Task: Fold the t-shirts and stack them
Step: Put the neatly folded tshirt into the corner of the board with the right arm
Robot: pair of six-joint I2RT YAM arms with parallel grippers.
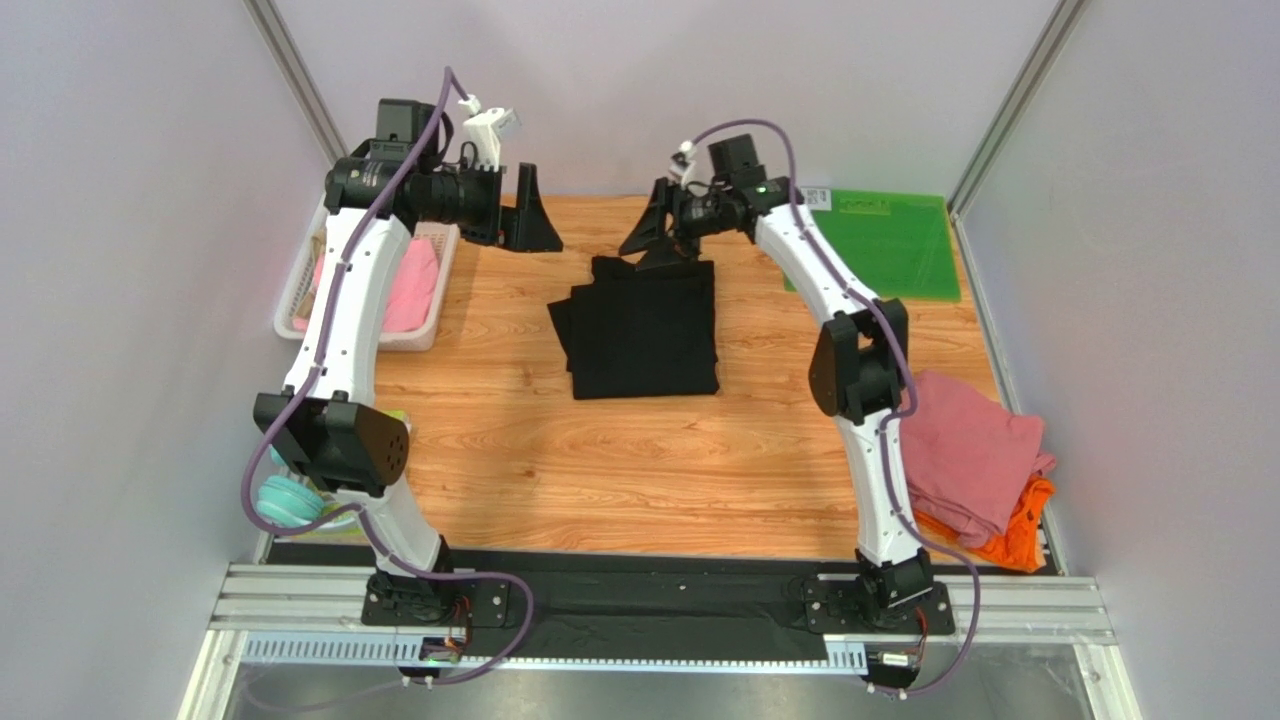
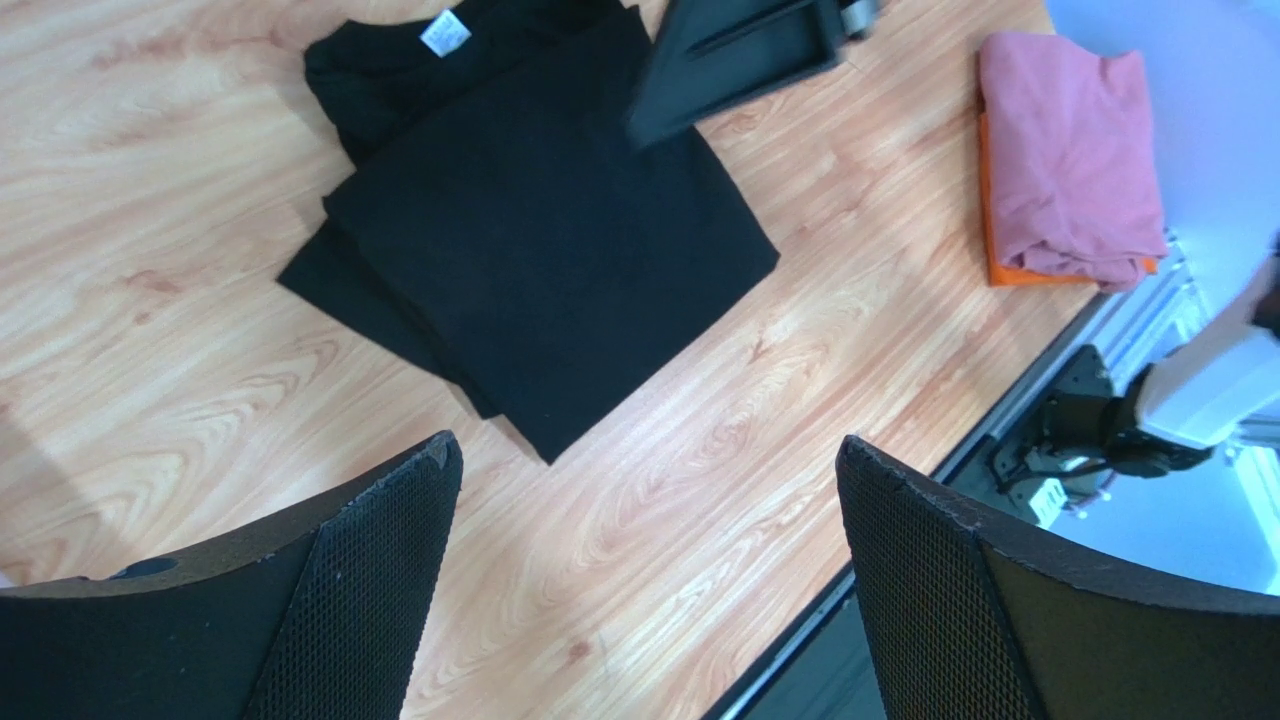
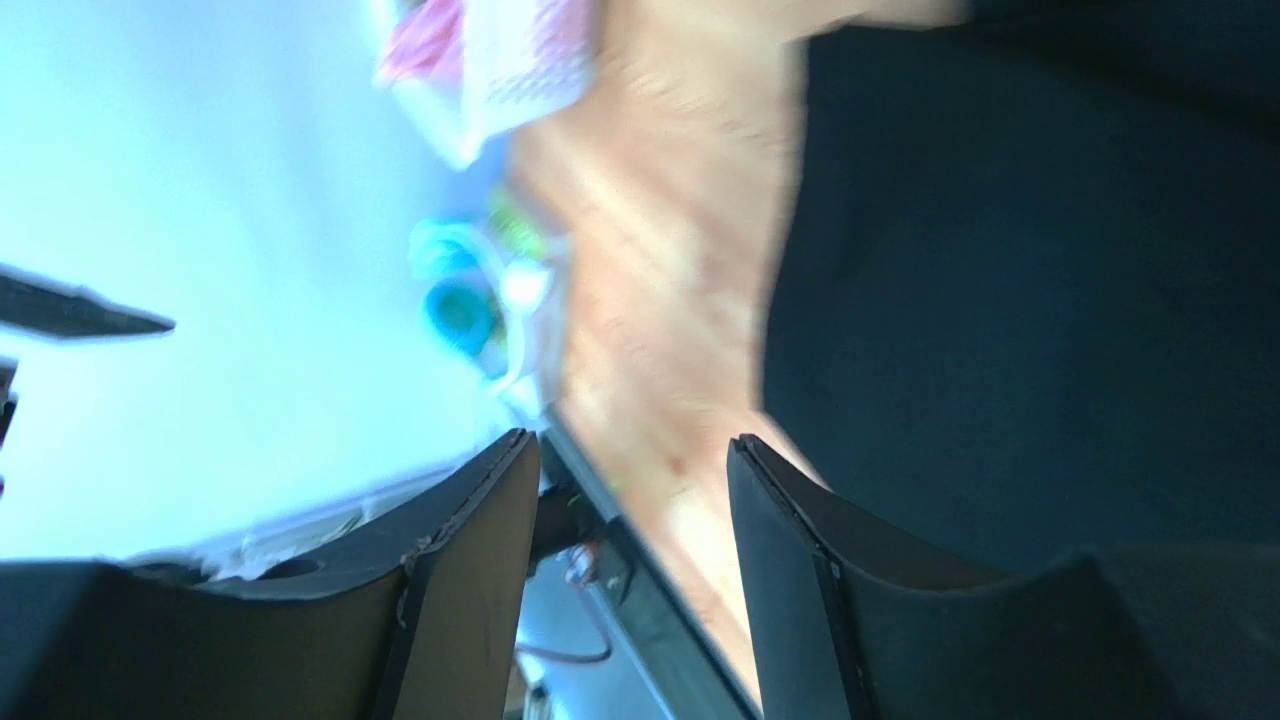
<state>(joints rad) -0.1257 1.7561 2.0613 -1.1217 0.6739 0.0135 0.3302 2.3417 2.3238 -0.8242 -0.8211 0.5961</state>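
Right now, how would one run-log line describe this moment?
black t-shirt: folded, lying flat | left gripper: open, empty | right gripper: open, empty

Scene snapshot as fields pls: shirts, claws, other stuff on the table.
black t-shirt: folded, flat, mid-table
pink t-shirt: folded, on top of the orange one, near right corner
orange t-shirt: under the pink, only its edge showing
left claw: open, empty, raised left of the black t-shirt
right claw: open, empty, over the black t-shirt's far edge
green mat: far right corner
white basket: left side, pink cloth inside
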